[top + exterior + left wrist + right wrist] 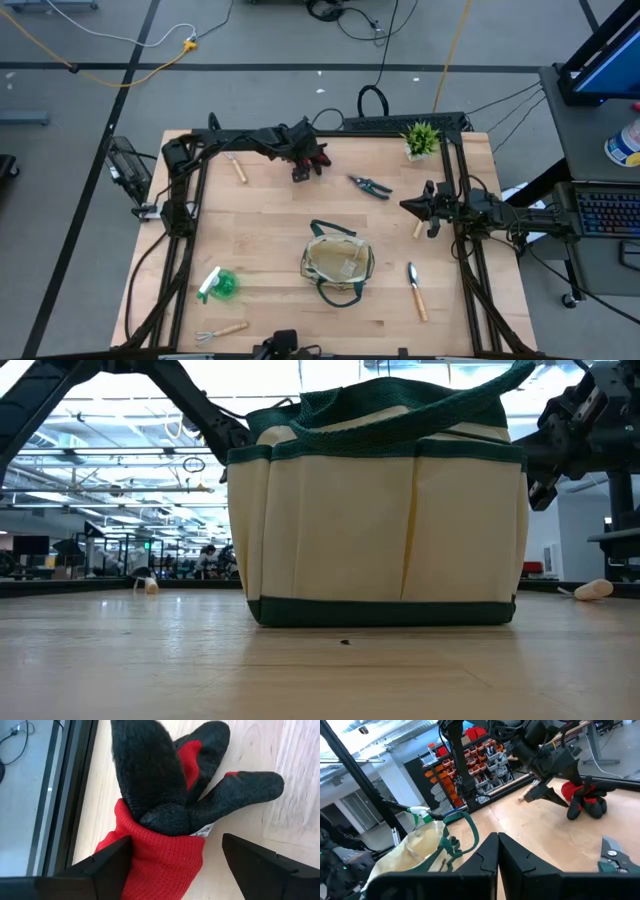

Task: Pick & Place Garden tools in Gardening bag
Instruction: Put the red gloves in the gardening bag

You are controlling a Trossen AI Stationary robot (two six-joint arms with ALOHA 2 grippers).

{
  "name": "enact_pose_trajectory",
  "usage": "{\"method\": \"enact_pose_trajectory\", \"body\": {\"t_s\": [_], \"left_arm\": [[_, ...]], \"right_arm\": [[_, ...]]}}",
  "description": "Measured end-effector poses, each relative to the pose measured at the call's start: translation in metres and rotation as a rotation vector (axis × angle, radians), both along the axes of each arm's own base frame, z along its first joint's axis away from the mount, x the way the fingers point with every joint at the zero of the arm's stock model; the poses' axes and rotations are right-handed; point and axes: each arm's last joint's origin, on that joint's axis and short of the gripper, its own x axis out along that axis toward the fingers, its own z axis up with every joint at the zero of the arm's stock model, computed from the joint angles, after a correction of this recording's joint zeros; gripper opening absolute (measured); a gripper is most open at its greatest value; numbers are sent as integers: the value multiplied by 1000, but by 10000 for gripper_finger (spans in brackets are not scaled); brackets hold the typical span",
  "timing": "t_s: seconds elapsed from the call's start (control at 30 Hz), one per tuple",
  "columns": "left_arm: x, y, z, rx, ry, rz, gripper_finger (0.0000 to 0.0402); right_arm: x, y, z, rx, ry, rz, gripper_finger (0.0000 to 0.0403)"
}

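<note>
While the left gripper (172, 865) hangs over the red-cuffed, black-palmed knit glove (307, 155) at about twelve o'clock on the pale wooden table (260, 250), its jaws stand wide, one on either side of the red cuff, apparently not yet touching it. In the left wrist view the glove's long axis runs straight away from the jaws, cuff nearest and black fingertips farthest, so closing would pinch the cuff across its width. The left arm is clearly the nearer one. The right gripper (497, 851) waits at about three o'clock with its jaws closed on nothing. The beige fabric tote bag with dark green trim and handles (338, 262) sits open near the middle, toward six o'clock from the glove, well apart from it.
</note>
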Motion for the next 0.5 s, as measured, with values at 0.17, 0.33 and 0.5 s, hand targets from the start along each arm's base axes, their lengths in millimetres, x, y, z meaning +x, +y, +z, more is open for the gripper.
{"method": "enact_pose_trajectory", "body": {"t_s": [0.17, 0.33, 0.5], "left_arm": [[2, -4, -1, 8, 16, -24, 254], [3, -6, -1, 20, 25, 5, 153], [3, -7, -1, -2, 7, 61, 47]], "right_arm": [[0, 0, 0, 0, 1, 0, 0], [0, 0, 0, 0, 1, 0, 0], [0, 0, 0, 0, 1, 0, 0]]}}
